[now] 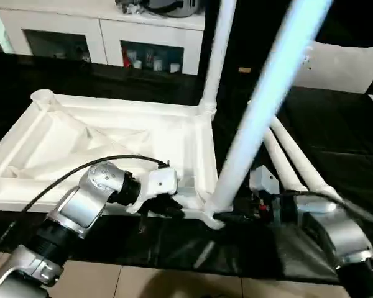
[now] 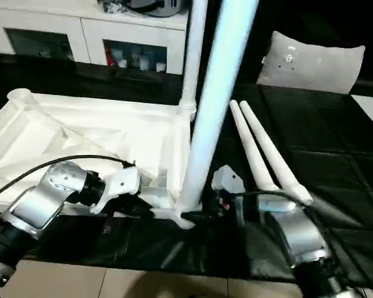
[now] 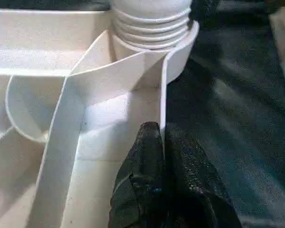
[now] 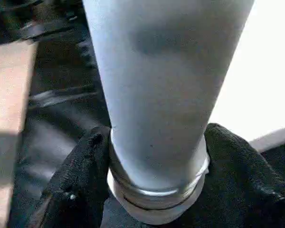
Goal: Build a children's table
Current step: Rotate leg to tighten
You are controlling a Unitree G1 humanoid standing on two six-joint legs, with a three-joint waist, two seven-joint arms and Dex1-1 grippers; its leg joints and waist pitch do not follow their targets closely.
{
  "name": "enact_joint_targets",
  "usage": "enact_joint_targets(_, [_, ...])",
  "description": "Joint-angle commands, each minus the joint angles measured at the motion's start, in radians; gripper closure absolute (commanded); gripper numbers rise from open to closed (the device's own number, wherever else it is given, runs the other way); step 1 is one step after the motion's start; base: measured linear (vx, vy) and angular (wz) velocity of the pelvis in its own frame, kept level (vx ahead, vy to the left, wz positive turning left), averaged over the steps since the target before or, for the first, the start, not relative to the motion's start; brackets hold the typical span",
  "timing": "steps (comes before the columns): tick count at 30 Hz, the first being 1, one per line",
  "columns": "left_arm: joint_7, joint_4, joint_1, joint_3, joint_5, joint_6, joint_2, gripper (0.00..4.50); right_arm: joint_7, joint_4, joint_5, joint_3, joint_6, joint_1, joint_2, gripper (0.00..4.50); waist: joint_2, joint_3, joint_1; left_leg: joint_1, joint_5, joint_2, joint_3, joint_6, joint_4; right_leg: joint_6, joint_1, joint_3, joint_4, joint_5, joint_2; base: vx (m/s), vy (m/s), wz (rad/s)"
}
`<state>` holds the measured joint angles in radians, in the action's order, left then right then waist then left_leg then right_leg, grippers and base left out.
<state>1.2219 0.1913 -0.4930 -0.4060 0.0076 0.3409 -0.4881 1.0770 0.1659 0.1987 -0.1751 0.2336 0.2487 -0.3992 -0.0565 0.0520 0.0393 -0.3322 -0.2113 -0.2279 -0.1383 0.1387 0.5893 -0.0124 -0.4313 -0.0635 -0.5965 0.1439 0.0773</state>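
Note:
The children's table top (image 1: 112, 136) lies upside down on a black surface, ribs up. One white leg (image 1: 216, 56) stands upright in its far right corner socket. A second leg (image 1: 261, 105) rises tilted from the near right corner socket (image 3: 152, 28). My right gripper (image 4: 156, 156) is shut on that leg's base, a black finger (image 4: 85, 156) on each side. My left gripper (image 3: 162, 137) is shut on the thin rim wall of the top, just beside the same corner. Two loose legs (image 2: 267, 149) lie side by side to the right.
A white cabinet (image 1: 112, 37) with shelves stands behind the work surface. A flat white board (image 2: 314, 62) lies at the back right. The black surface ends near me, with beige floor (image 1: 174, 282) below its edge.

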Motion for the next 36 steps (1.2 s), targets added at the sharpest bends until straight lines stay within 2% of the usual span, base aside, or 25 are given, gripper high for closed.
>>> enact_joint_targets(1, [-0.113,-0.025,-0.003,0.003,-0.006,0.082,0.095,4.5,-0.128,-0.002,-0.016,-0.034,0.066,-0.01,0.087,1.84,0.009,-0.048,-0.002,-0.019,-0.245,0.018,-0.029,-0.029,-0.075,-0.118,0.063,0.025,0.083,0.481,0.028,0.0,0.0,0.0])
enact_joint_targets(3, [-0.185,-0.01,-0.013,0.028,-0.008,0.136,0.147,4.5,-0.216,0.008,-0.014,-0.019,0.101,0.0,0.151,1.84,0.005,-0.046,-0.017,-0.024,-0.285,0.024,-0.022,-0.016,-0.073,-0.062,0.062,0.013,0.099,0.598,0.029,-0.027,0.007,-0.05])
enact_joint_targets(5, [-0.242,0.003,-0.022,0.045,-0.002,0.169,0.183,4.5,-0.293,0.019,-0.012,0.0,0.126,0.012,0.202,1.84,0.007,-0.045,-0.025,-0.021,-0.308,0.029,-0.02,-0.017,-0.069,-0.029,0.056,0.006,0.111,0.646,0.028,-0.027,0.007,-0.05])
enact_joint_targets(7, [-0.402,0.046,-0.057,0.089,0.032,0.226,0.265,4.5,-0.475,0.051,-0.024,0.046,0.182,0.045,0.316,1.84,0.006,-0.044,-0.038,-0.022,-0.319,0.03,-0.019,-0.023,-0.07,-0.024,0.053,0.002,0.118,0.648,0.025,0.0,0.0,0.0])
enact_joint_targets(8, [-0.412,0.049,-0.059,0.091,0.034,0.229,0.27,4.5,-0.485,0.054,-0.026,0.048,0.184,0.047,0.323,1.84,0.008,-0.047,-0.045,-0.022,-0.324,0.032,-0.016,-0.019,-0.068,-0.022,0.053,-0.007,0.122,0.652,0.025,0.0,0.0,0.0])
enact_joint_targets(9, [-0.491,0.075,-0.083,0.115,0.051,0.246,0.31,4.5,-0.558,0.08,-0.043,0.062,0.197,0.066,0.364,1.84,0.009,-0.047,-0.048,-0.023,-0.327,0.032,-0.013,-0.021,-0.071,-0.01,0.058,-0.013,0.126,0.648,0.025,0.0,0.0,0.0])
enact_joint_targets(10, [-0.491,0.075,-0.083,0.115,0.051,0.246,0.31,4.5,-0.558,0.08,-0.043,0.062,0.197,0.066,0.364,1.84,0.01,-0.046,-0.051,-0.024,-0.331,0.031,-0.013,-0.024,-0.072,-0.011,0.057,-0.013,0.128,0.639,0.025,0.0,0.0,0.0])
enact_joint_targets(11, [-0.521,0.084,-0.092,0.124,0.059,0.252,0.326,4.5,-0.586,0.09,-0.051,0.068,0.204,0.073,0.379,1.84,0.012,-0.048,-0.051,-0.018,-0.342,0.029,-0.014,-0.034,-0.072,-0.015,0.054,-0.014,0.133,0.62,0.025,0.0,0.0,0.0])
enact_joint_targets(13, [-0.601,0.108,-0.118,0.144,0.076,0.253,0.376,4.5,-0.683,0.132,-0.064,0.099,0.209,0.097,0.426,1.84,0.009,-0.047,-0.054,-0.021,-0.334,0.027,-0.015,-0.046,-0.076,-0.033,0.054,-0.011,0.13,0.58,0.026,0.0,0.0,0.0])
enact_joint_targets(14, [-0.633,0.115,-0.128,0.148,0.081,0.247,0.405,4.5,-0.718,0.148,-0.069,0.109,0.201,0.104,0.443,1.84,0.009,-0.048,-0.055,-0.018,-0.341,0.028,-0.016,-0.046,-0.075,-0.039,0.05,-0.011,0.131,0.572,0.025,0.0,0.0,0.0])
enact_joint_targets(15, [-0.642,0.114,-0.131,0.143,0.08,0.239,0.426,4.5,-0.734,0.153,-0.073,0.111,0.188,0.105,0.45,1.5,0.008,-0.049,-0.055,-0.02,-0.334,0.028,-0.017,-0.05,-0.074,-0.045,0.052,-0.007,0.128,0.549,0.026,0.0,0.0,0.0])
enact_joint_targets(17, [-0.626,0.106,-0.127,0.127,0.075,0.231,0.437,4.5,-0.748,0.154,-0.075,0.119,0.171,0.104,0.455,1.15,0.009,-0.05,-0.051,-0.023,-0.316,0.025,-0.018,-0.058,-0.078,-0.06,0.053,-0.001,0.123,0.509,0.029,0.0,0.0,0.0])
enact_joint_targets(18, [-0.605,0.096,-0.115,0.098,0.086,0.214,0.434,4.5,-0.769,0.148,-0.083,0.138,0.157,0.102,0.468,1.15,0.012,-0.05,-0.051,-0.029,-0.302,0.023,-0.018,-0.061,-0.081,-0.072,0.057,0.004,0.115,0.47,0.03,0.0,0.0,0.0])
enact_joint_targets(19, [-0.605,0.097,-0.115,0.096,0.087,0.213,0.433,4.5,-0.77,0.147,-0.083,0.139,0.157,0.102,0.468,1.04,0.011,-0.05,-0.051,-0.031,-0.297,0.022,-0.019,-0.062,-0.082,-0.077,0.057,0.006,0.113,0.454,0.03,0.0,0.0,0.0])
enact_joint_targets(21, [-0.599,0.101,-0.108,0.074,0.103,0.19,0.415,4.5,-0.788,0.141,-0.095,0.143,0.139,0.101,0.466,0.79,0.015,-0.052,-0.049,-0.029,-0.271,0.02,-0.021,-0.057,-0.082,-0.107,0.058,0.014,0.102,0.383,0.03,0.0,0.0,0.0])
enact_joint_targets(24, [-0.586,0.107,-0.107,0.066,0.107,0.162,0.398,4.5,-0.798,0.136,-0.107,0.145,0.117,0.099,0.454,0.45,0.013,-0.055,-0.046,-0.029,-0.257,0.019,-0.026,-0.062,-0.08,-0.129,0.058,0.018,0.096,0.357,0.029,0.0,0.0,0.0])
enact_joint_targets(26, [-0.578,0.122,-0.111,0.067,0.117,0.134,0.38,4.5,-0.791,0.122,-0.105,0.156,0.092,0.091,0.441,0.33,0.013,-0.055,-0.044,-0.028,-0.255,0.02,-0.027,-0.061,-0.079,-0.127,0.057,0.018,0.098,0.371,0.03,0.0,0.0,0.0])
enact_joint_targets(28, [-0.57,0.135,-0.116,0.066,0.125,0.107,0.364,4.5,-0.781,0.104,-0.096,0.168,0.082,0.082,0.432,0.12,0.01,-0.057,-0.037,-0.031,-0.217,0.021,-0.029,-0.064,-0.078,-0.125,0.06,0.021,0.095,0.35,0.03,0.0,0.0,0.0])
enact_joint_targets(32, [-0.568,0.161,-0.123,0.087,0.119,0.055,0.349,4.5,-0.776,0.046,-0.077,0.198,0.061,0.055,0.418,0.05,0.007,-0.059,-0.028,-0.037,-0.162,0.025,-0.032,-0.067,-0.074,-0.126,0.063,0.025,0.085,0.301,0.028,0.0,0.0,0.0])
enact_joint_targets(33, [-0.558,0.156,-0.119,0.123,0.077,0.051,0.354,4.07,-0.752,0.0,-0.056,0.208,0.051,0.035,0.403,0.0,0.009,-0.063,-0.029,-0.04,-0.133,0.024,-0.031,-0.069,-0.073,-0.141,0.068,0.026,0.076,0.258,0.028,0.0,0.0,0.0])
enact_joint_targets(35, [-0.546,0.138,-0.111,0.147,0.044,0.048,0.36,4.07,-0.732,-0.032,-0.046,0.211,0.042,0.02,0.388,0.0,0.007,-0.061,-0.025,-0.04,-0.109,0.024,-0.034,-0.079,-0.07,-0.158,0.067,0.027,0.074,0.223,0.028,0.0,0.0,0.0])
enact_joint_targets(36, [-0.54,0.129,-0.107,0.152,0.033,0.05,0.362,3.9,-0.722,-0.045,-0.04,0.212,0.039,0.015,0.383,0.0,0.012,-0.062,-0.021,-0.039,-0.105,0.022,-0.035,-0.083,-0.07,-0.17,0.067,0.028,0.073,0.215,0.029,0.0,0.0,0.0])
